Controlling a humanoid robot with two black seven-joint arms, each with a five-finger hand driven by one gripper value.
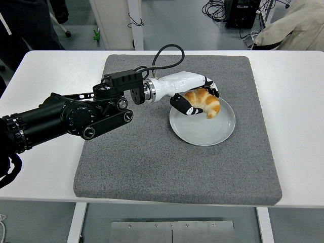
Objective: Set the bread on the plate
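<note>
Five fingers (188,109) of the left hand (195,93) curl around the bread (205,102), gripping it low over the plate (202,132), above its far half. Whether the bread touches the plate I cannot tell. The risk, I judge, is in letting go: the curved bread may roll toward the plate's far rim and tip onto the mat (142,162), or a finger may catch the crust and drag it off the plate. The right hand is not in view.

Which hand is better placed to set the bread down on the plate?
The left hand. It already grips the bread over the plate, so it likely only needs to lower and release. The right hand is not visible.
</note>
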